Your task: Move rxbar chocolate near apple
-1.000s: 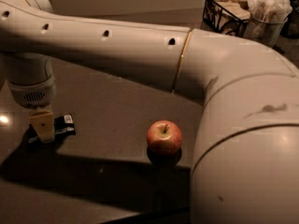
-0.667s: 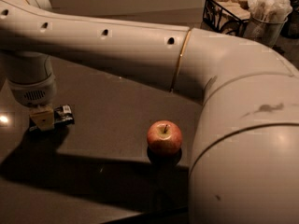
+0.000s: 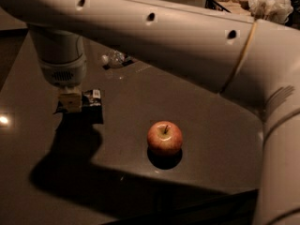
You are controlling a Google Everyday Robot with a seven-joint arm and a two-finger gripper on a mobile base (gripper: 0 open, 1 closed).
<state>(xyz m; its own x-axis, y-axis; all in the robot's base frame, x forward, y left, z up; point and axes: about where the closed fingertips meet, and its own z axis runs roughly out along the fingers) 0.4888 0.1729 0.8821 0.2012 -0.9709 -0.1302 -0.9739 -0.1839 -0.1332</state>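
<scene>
Rxbar chocolate (image 3: 92, 98), one, at tool (image 3: 70, 101); one apple (image 3: 164, 137).

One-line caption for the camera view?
Gripper at the rxbar chocolate; the apple sits apart on the dark table.

- A smooth, dark grey-brown tabletop (image 3: 206, 125) fills most of the scene, and its near edge drops into darkness at the near right.
- A small bright glint of light (image 3: 3, 120) sits at the left edge.
- A broad dark shadow (image 3: 70, 172) spreads over the near-left surface.
- A dark wire basket (image 3: 225, 1) stands at the far right, beside crumpled white material (image 3: 271, 6).
- The gripper (image 3: 70, 102) hangs low over the far-left tabletop.
</scene>
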